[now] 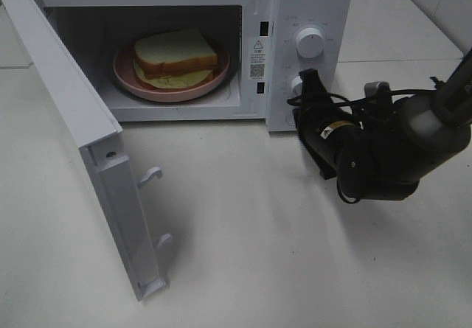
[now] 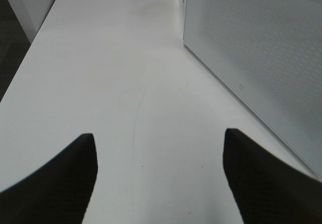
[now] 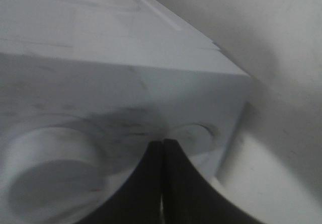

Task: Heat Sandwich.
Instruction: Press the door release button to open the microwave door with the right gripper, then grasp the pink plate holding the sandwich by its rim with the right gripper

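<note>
Exterior high: we see the sandwich (image 1: 175, 51) on its pink plate (image 1: 129, 74) inside the open microwave (image 1: 310, 4), well aside from the right gripper (image 1: 304, 79), whose tips sit just beside the lower knob (image 1: 296, 85). Left wrist: left gripper (image 2: 158, 133) spread wide, holding nothing, bare table (image 2: 126, 58) between the fingers (image 2: 55, 183), door (image 2: 261, 48) beside one. Right wrist: fingers (image 3: 146, 183) pressed together, gripping nothing, tips at the panel face between two knobs.

Cannot read the tiny label (image 1: 257, 66) on the microwave (image 1: 324, 18); cannot see most of the lower knob (image 1: 296, 85) behind the right gripper (image 1: 306, 77).
</note>
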Available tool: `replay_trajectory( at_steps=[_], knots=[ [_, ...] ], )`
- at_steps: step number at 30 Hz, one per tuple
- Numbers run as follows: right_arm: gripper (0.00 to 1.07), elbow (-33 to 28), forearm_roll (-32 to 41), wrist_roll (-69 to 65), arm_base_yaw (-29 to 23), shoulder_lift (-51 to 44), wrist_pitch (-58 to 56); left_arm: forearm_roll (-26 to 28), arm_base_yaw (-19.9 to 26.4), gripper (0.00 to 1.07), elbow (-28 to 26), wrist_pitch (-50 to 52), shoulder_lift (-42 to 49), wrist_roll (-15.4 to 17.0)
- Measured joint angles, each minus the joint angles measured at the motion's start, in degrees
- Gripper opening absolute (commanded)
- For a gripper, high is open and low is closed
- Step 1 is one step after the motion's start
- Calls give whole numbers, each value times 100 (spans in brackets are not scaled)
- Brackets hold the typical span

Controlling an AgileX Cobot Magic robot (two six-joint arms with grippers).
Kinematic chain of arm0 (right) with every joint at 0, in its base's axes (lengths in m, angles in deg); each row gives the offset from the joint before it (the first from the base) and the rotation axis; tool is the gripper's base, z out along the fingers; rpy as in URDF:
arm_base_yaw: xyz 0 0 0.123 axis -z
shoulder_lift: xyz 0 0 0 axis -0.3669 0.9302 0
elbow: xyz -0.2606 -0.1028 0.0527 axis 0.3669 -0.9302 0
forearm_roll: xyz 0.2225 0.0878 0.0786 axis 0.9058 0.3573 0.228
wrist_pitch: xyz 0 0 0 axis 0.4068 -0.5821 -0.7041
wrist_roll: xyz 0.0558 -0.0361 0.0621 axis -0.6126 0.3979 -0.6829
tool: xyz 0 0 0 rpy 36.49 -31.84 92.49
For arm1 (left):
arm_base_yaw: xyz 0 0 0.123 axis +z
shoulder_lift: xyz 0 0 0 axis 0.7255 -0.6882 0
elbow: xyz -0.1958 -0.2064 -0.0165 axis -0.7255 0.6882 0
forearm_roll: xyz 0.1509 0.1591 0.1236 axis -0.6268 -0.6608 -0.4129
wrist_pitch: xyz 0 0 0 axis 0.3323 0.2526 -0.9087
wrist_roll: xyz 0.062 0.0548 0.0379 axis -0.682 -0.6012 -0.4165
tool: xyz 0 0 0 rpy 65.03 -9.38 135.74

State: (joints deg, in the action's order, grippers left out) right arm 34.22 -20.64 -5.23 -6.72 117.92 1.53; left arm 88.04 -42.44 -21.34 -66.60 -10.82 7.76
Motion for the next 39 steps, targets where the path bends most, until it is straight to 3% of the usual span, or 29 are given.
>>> replay_trajectory(
  at_steps=[21, 39],
  knots=[
    [8, -2298, -172, 355, 57, -1707, 722, 0, 0, 68, 0, 0, 0, 0],
    [10, -2722, -172, 2893, 57, -3191, 693, 0, 0, 68, 0, 0, 0, 0]
  ],
)
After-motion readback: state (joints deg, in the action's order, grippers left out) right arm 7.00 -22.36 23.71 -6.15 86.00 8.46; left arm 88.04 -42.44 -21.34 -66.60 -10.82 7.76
